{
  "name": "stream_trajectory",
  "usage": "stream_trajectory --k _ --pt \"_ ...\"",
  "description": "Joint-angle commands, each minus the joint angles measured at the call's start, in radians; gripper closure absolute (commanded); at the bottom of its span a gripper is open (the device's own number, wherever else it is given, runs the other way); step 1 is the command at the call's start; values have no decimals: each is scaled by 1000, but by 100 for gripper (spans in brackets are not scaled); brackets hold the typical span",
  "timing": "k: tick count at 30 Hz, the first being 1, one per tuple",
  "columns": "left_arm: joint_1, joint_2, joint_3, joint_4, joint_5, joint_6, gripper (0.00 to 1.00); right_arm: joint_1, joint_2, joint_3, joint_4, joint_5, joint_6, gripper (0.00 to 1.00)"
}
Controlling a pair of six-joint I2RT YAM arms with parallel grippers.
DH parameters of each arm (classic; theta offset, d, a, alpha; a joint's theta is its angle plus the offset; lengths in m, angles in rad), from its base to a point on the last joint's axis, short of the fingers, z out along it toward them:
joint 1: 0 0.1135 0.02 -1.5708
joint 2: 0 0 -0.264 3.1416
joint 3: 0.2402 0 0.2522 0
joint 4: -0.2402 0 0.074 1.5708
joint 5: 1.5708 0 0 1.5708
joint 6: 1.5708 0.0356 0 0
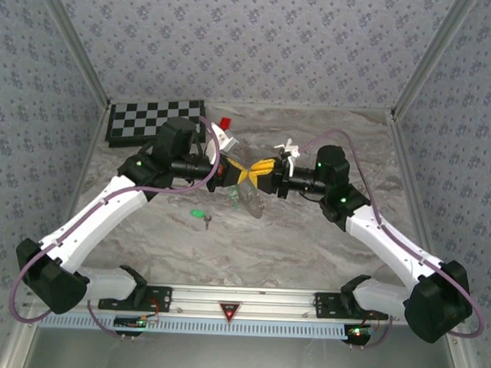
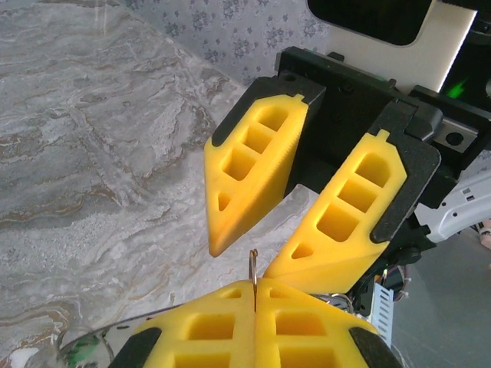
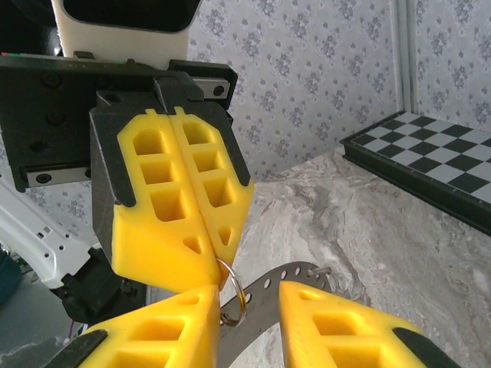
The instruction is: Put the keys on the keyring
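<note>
keyring [image 3: 242,291] pinched at left tool [image 3: 215,259] tips, between parted right tool [image 2: 245,259] fingers

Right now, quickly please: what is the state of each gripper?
Left gripper: closed, pinching the keyring at its fingertips.
Right gripper: open, one finger on each side of the keyring, not gripping it.

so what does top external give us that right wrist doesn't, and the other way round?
Top external: a green-headed key lying on the table just near of where the arms meet, plus a red block by the board. Right wrist: the left gripper shut on the keyring, the right gripper open with a finger to each side of it, and a key swinging from it. Both: the checkerboard and the two grippers tip to tip.
</note>
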Motion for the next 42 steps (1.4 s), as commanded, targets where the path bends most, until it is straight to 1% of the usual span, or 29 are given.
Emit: stream_trajectory --k 1,2,6,7,8,9,10,13,14,16,19,23,26,32,37,42 --pt "5 0 51 -3 48 28 100 8 10 38 -28 -28 -28 78" --pt "5 1 54 -4 50 28 100 10 13 41 -28 -32 -27 80" --pt "5 3 56 -5 62 32 100 18 23 49 -30 -43 -30 81" --pt "5 2 55 -4 62 32 100 18 25 51 -30 -49 -30 85" --pt "5 2 55 -6 62 32 100 18 28 52 -31 -60 -32 93" --pt "5 2 56 -6 63 33 100 19 31 54 -31 -69 -31 98" --pt "6 3 55 -6 66 33 100 17 34 57 -33 -78 -31 100" --pt "5 1 53 2 64 29 100 18 37 50 -10 -85 -13 100" --pt "5 -2 48 12 64 23 98 16 35 40 20 -83 5 100" --pt "6 -12 29 53 59 -3 79 4 37 11 115 -83 76 100" --pt "6 -49 -28 160 11 -66 72 -29 44 -43 310 -77 215 100" --pt "16 -139 -163 389 -63 -186 70 -55 62 -83 488 -68 347 100" --pt "17 -170 -232 497 -84 -247 70 -55 66 -90 526 -61 377 100" --pt "18 -165 -291 580 -89 -295 70 -51 69 -95 554 -46 395 100" --pt "18 -156 -294 601 -93 -300 70 -43 70 -94 561 -50 401 100" --pt "18 -143 -286 629 -51 -303 70 -39 72 -93 557 -56 398 100"
